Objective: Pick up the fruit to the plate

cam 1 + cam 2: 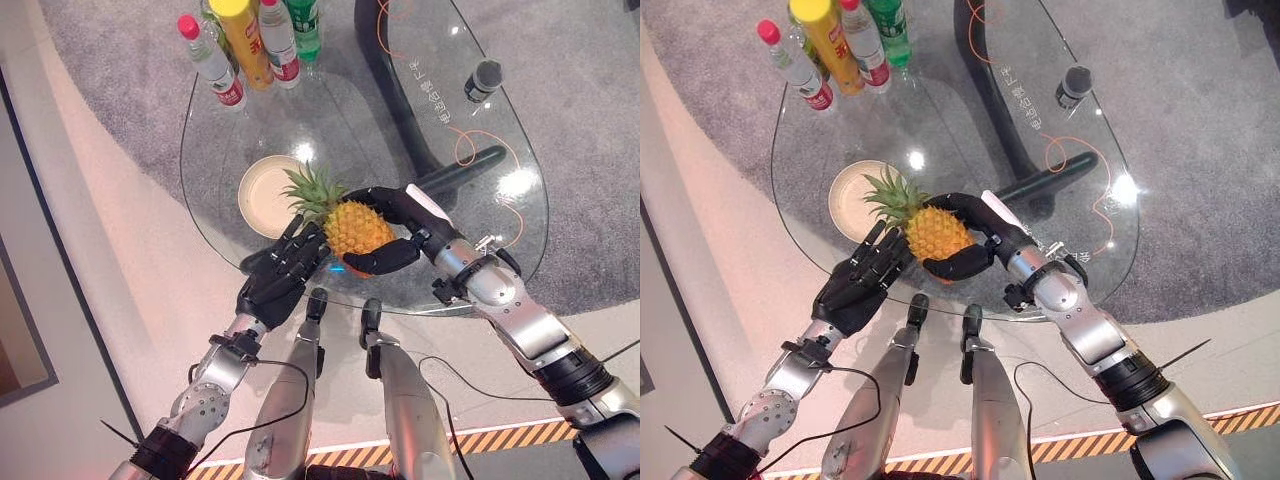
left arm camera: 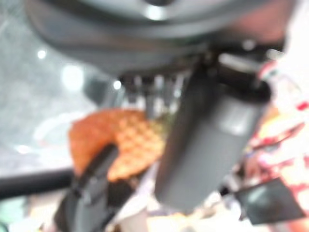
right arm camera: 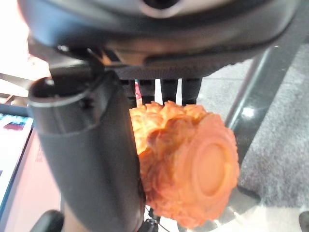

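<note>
At the near edge of the round glass table (image 1: 500, 140), toward six o'clock, the right hand (image 1: 405, 235) has its fingers and black thumb curled round the body of a pineapple (image 1: 355, 228), gripping it from the four o'clock side; the right wrist view shows the fruit's flat orange base facing the camera with the fingers wrapped behind it. The pineapple is held tilted on its side, its long axis running from about four o'clock to ten o'clock, the orange body at the near right end and the green leafy crown (image 1: 312, 192) pointing to ten o'clock, toward the plate. The fruit is lifted off the glass. The left hand (image 1: 280, 275) sits just beside the fruit at seven o'clock, fingers straight and spread, their tips by the pineapple's lower left side, holding nothing. Just beyond, at ten o'clock from the fruit, a cream plate (image 1: 262, 200) lies on the glass with nothing in it, the crown's leaves overlapping its right rim. At the far edge, near eleven o'clock, stands a cluster of bottles (image 1: 250, 45), and at one o'clock a small dark cylinder (image 1: 483, 80).
</note>
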Controlling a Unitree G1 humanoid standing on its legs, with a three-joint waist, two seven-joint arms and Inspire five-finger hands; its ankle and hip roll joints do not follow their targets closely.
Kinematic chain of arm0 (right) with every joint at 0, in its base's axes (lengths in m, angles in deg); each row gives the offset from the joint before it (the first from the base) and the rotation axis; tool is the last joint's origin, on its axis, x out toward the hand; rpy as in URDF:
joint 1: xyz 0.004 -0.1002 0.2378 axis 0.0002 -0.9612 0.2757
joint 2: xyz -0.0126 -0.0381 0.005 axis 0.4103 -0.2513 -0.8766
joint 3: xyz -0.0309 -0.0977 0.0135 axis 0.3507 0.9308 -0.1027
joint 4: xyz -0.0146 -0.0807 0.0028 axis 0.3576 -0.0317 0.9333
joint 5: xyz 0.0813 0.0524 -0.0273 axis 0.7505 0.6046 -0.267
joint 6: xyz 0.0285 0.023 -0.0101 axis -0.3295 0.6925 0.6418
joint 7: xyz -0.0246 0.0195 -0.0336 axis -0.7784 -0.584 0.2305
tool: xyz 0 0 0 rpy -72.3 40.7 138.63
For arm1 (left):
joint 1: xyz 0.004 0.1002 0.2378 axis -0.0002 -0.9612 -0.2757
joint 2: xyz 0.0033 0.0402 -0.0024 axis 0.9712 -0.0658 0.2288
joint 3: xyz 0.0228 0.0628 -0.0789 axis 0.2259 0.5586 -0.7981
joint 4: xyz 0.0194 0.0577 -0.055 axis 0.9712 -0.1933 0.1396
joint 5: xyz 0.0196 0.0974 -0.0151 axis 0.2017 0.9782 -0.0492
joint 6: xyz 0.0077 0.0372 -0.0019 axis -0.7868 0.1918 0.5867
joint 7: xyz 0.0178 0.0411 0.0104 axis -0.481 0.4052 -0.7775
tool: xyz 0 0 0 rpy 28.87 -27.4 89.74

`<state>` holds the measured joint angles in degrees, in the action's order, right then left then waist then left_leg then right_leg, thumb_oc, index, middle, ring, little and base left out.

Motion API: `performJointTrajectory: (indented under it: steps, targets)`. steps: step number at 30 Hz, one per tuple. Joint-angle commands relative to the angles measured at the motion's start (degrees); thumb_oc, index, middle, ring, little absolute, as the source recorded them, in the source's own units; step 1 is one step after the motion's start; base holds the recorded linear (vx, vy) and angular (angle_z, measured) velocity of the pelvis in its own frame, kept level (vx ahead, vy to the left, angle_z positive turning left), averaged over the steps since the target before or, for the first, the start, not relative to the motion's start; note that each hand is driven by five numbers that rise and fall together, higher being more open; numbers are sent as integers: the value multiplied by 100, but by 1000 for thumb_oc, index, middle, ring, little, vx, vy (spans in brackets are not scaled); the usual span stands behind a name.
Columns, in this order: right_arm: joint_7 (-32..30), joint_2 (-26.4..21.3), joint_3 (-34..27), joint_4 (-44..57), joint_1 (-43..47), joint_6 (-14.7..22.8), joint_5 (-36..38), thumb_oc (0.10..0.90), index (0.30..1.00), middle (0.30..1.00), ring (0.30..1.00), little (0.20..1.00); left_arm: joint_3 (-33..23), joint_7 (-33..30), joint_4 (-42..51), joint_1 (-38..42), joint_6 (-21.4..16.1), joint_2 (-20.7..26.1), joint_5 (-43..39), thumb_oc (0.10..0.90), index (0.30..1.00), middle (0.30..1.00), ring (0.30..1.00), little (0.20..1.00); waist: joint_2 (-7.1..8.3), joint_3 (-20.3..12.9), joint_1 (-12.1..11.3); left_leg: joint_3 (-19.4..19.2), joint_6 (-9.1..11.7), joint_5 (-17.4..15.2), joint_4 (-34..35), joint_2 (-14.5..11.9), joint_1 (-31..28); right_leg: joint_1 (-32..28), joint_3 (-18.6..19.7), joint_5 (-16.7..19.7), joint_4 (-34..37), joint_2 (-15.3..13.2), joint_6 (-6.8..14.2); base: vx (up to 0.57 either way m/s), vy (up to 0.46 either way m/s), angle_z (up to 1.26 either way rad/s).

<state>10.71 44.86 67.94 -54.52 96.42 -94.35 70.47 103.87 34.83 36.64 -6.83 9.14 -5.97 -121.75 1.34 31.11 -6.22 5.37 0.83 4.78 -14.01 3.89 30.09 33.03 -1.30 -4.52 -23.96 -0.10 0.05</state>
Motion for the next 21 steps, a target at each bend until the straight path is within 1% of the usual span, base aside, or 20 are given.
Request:
performJointTrajectory:
  steps: [1, 2, 3, 4, 7, 9, 13, 15, 18, 21]
  targets:
    - [586, 444, 734, 1584, 311, 279, -198, 100, 300, 300, 300, 200, -236, -445, 1008, 624, -824, -349, 1174, 800, 900, 900, 900, 900, 141, -132, 58, 34, -396, -509, -494, 429, -111, -543, -119, 437, 637, 70, 174, 0, 0, 0]
    - [576, 443, 775, 1619, 316, 177, -249, 100, 300, 300, 300, 200, -270, -738, 962, 644, -1044, -346, 1633, 800, 900, 900, 900, 900, 139, -132, 54, 43, -400, -493, -470, 428, -139, -568, -114, 431, 643, 71, 172, 0, 0, 0]
    - [576, 443, 775, 1620, 316, 177, -249, 100, 300, 300, 300, 200, -270, -740, 963, 643, -1044, -347, 1635, 800, 900, 900, 900, 900, 139, -132, 55, 43, -400, -493, -470, 428, -139, -568, -114, 431, 643, 71, 172, 0, 0, 0]
    - [629, 514, 856, 1623, 305, 120, -326, 100, 300, 300, 300, 200, -370, -1258, 895, 678, -1309, -328, 2264, 800, 900, 900, 900, 900, 137, -132, 29, 57, -390, -476, -469, 431, -154, -590, -111, 410, 632, 74, 161, 0, 0, 0]
    - [575, 673, 987, 1546, 377, 77, -369, 100, 300, 300, 300, 200, -437, -1353, 831, 763, -1386, -398, 2366, 800, 900, 900, 900, 900, 159, -132, -16, 88, -370, -478, -504, 452, -138, -607, -143, 389, 620, 61, 161, 1, -15, 2]
    - [448, 830, 1121, 1397, 518, 22, -400, 100, 300, 300, 300, 200, -415, -1363, 806, 863, -1369, -465, 2360, 800, 900, 900, 900, 900, 179, -132, -71, 122, -351, -476, -536, 462, -112, -609, -179, 378, 599, 53, 163, 9, -53, 5]
    - [228, 974, 1245, 1167, 722, -28, -388, 100, 300, 300, 300, 200, -343, -1447, 837, 993, -1247, -519, 2482, 800, 900, 900, 900, 900, 213, -132, -135, 174, -338, -470, -524, 457, -110, -620, -240, 358, 584, 54, 163, 13, -60, 7]
    - [214, 1022, 1257, 1091, 820, -34, -329, 100, 300, 300, 300, 200, -362, -1326, 873, 1026, -1094, -506, 2321, 800, 900, 900, 900, 900, 216, -132, -168, 194, -337, -468, -511, 461, -108, -614, -273, 352, 581, 61, 157, 6, -35, 12]
    - [276, 1051, 1244, 1085, 853, -74, -299, 100, 300, 300, 300, 200, -378, -1111, 879, 1006, -986, -528, 2064, 800, 900, 900, 900, 900, 212, -132, -178, 202, -336, -471, -513, 465, -107, -605, -281, 353, 572, 65, 153, 2, -6, 2]
    - [346, 1098, 1283, 1099, 895, -188, -295, 100, 300, 300, 300, 200, -325, -677, 951, 986, -799, -636, 1460, 800, 900, 900, 900, 900, 182, -132, -179, 216, -341, -467, -509, 478, -93, -563, -278, 347, 543, 72, 143, 0, 0, 0]
